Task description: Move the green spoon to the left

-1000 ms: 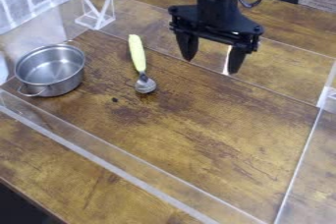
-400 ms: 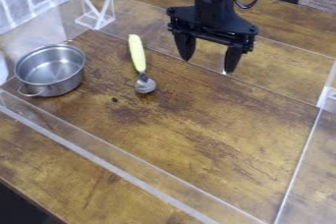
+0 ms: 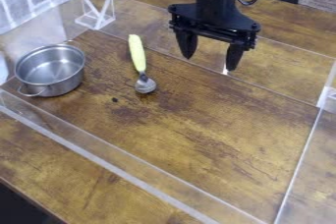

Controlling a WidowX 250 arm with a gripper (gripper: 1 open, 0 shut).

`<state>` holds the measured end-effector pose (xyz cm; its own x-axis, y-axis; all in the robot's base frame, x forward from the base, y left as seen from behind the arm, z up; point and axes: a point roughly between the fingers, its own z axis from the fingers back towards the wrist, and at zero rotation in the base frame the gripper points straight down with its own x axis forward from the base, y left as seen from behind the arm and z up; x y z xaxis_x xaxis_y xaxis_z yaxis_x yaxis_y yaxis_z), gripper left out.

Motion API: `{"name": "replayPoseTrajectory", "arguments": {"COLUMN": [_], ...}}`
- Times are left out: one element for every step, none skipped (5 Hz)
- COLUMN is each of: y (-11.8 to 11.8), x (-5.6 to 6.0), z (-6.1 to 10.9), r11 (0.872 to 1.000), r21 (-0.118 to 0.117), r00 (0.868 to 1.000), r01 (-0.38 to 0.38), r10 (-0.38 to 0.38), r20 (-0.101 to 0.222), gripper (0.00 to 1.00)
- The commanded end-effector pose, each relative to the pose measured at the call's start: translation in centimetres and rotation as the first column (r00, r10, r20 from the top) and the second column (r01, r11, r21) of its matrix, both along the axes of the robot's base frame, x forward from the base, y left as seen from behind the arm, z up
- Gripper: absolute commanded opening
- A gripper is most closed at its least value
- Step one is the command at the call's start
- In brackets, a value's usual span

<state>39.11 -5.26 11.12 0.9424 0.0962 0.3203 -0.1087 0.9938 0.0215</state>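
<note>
The green spoon (image 3: 138, 60) lies flat on the wooden table, its yellow-green handle pointing away from the camera and its round grey bowl end (image 3: 144, 85) nearest. My gripper (image 3: 210, 58) hangs to the right of the spoon, a short way off, pointing steeply down. Its two dark fingers (image 3: 188, 45) stand wide apart, open, with nothing between them. It touches neither the spoon nor the table.
A round shiny steel bowl (image 3: 50, 68) sits at the left. A low clear plastic wall (image 3: 157, 184) fences the work area along the front and right. A clear stand (image 3: 94, 13) is at the back left.
</note>
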Motion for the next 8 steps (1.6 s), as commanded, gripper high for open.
{"name": "replayPoseTrajectory", "arguments": {"y": [0.1, 0.2, 0.3, 0.3, 0.4, 0.4, 0.5, 0.5], "x": [0.5, 0.4, 0.3, 0.2, 0.3, 0.2, 0.3, 0.4], "z": [1.6, 1.4, 1.7, 2.0, 2.3, 2.7, 3.0, 3.3], "r11": [1.000, 1.000, 1.000, 1.000, 1.000, 1.000, 1.000, 1.000], "r21": [-0.008, -0.005, -0.006, -0.007, -0.008, -0.008, -0.009, -0.010], "r00": [0.999, 0.999, 0.999, 0.999, 0.999, 0.999, 0.998, 0.998], "r01": [0.002, 0.001, 0.005, 0.007, 0.010, 0.013, 0.013, 0.012], "r10": [-0.001, -0.001, -0.005, -0.007, -0.009, -0.012, -0.012, -0.012], "r20": [0.040, 0.033, 0.035, 0.039, 0.043, 0.051, 0.057, 0.064], "gripper": [1.00, 1.00, 1.00, 1.00, 1.00, 1.00, 1.00, 1.00]}}
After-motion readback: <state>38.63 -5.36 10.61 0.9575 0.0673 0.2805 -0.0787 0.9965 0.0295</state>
